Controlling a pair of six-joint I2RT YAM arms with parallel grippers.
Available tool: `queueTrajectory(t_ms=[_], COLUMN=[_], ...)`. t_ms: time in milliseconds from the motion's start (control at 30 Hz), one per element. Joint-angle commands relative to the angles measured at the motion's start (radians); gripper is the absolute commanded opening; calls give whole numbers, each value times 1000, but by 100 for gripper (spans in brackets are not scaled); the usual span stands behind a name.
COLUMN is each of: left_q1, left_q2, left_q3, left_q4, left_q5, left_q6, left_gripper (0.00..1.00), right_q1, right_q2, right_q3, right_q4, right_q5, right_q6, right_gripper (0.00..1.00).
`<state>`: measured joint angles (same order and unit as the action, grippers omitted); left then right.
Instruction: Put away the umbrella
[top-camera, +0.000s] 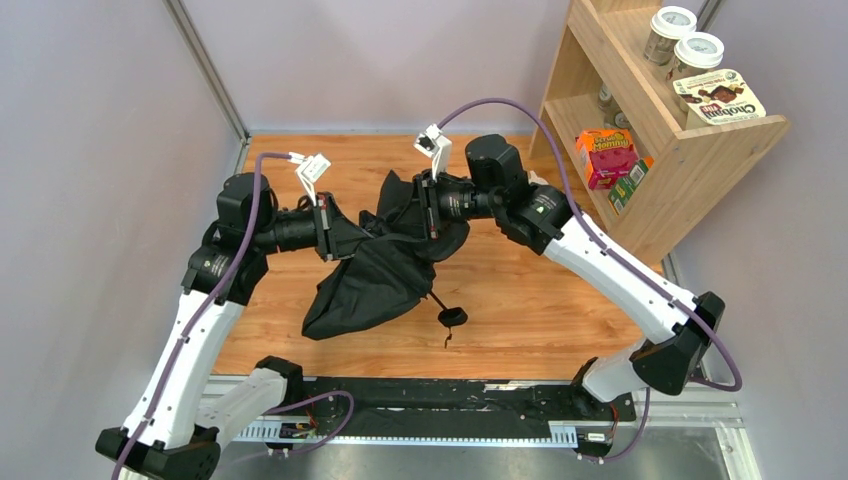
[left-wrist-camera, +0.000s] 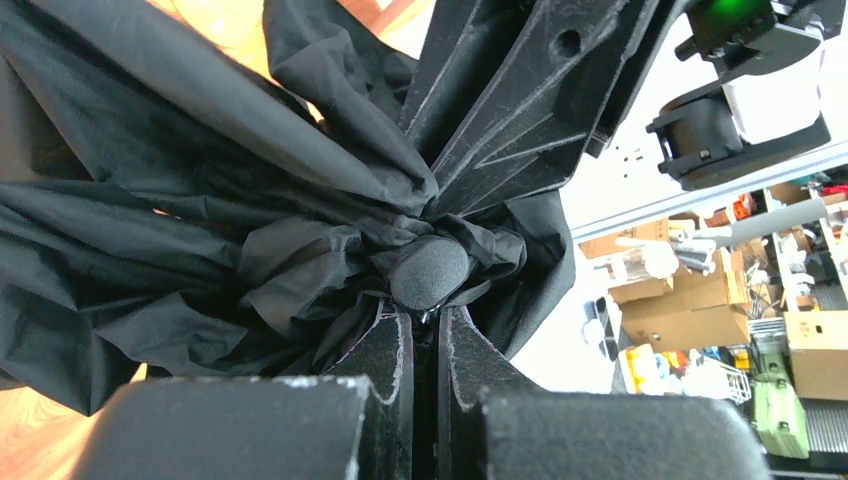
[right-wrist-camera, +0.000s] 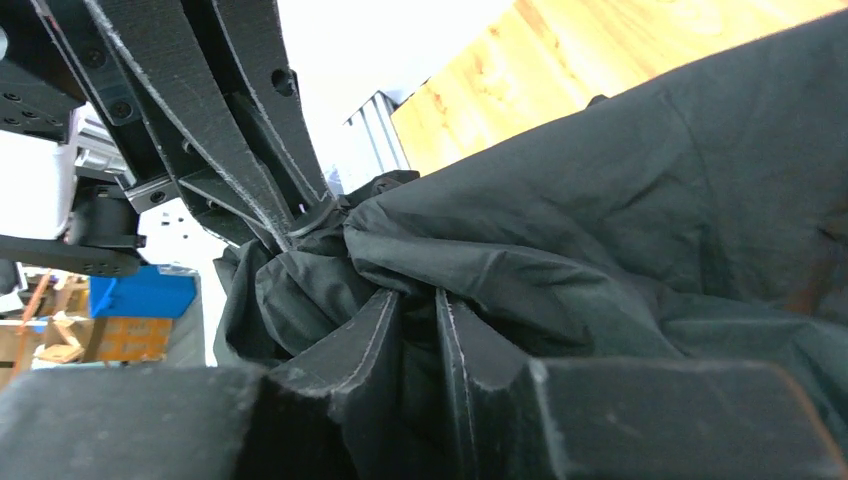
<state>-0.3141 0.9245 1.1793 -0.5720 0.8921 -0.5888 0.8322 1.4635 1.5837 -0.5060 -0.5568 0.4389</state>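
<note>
Both grippers' jaws on umbrella (top-camera: 365, 285)

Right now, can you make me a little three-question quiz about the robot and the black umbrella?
1. True or false: both claws are pinching the umbrella fabric.
2. What stands on the table's right side? A) a wooden shelf B) a blue bucket C) a ladder
3. Fill in: the umbrella's knob handle lies on the ______ table.

Key:
1. True. The left claw and the right claw are each closed on bunched black cloth, close together.
2. A, the wooden shelf, with jars and snack boxes on it.
3. Wooden; the table has an orange wood top, and the handle rests there, apart from both claws.
</note>
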Motion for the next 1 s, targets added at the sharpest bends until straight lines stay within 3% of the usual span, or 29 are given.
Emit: queueTrajectory(t_ms=[0, 100, 200, 400, 767, 967], left_q1=[-17, -19, -17, -19, -17, -19], left_q2=[-22, -27, -26, -24, -9, -4], left_q3=[16, 13, 14, 10, 20, 29], left_q4=[199, 184, 160, 129, 89, 110], left_q5=[70, 62, 62, 64, 82, 87], left_q6=[4, 23, 40, 76, 112, 92], left_gripper=[0, 0, 0, 0, 0, 0], right_q1=[81, 53, -28, -102, -200, -222], right_q2=[-12, -66, -106, -160, -183, -118], right_q3=[2, 61, 99, 157, 229, 234], right_q4=[94, -47, -127, -245, -310, -333], right_q5=[-160, -52, -63, -117, -37, -38], right_q6=[74, -40, -101, -232, -281, -332], right_gripper=[29, 47, 60, 100, 100, 100])
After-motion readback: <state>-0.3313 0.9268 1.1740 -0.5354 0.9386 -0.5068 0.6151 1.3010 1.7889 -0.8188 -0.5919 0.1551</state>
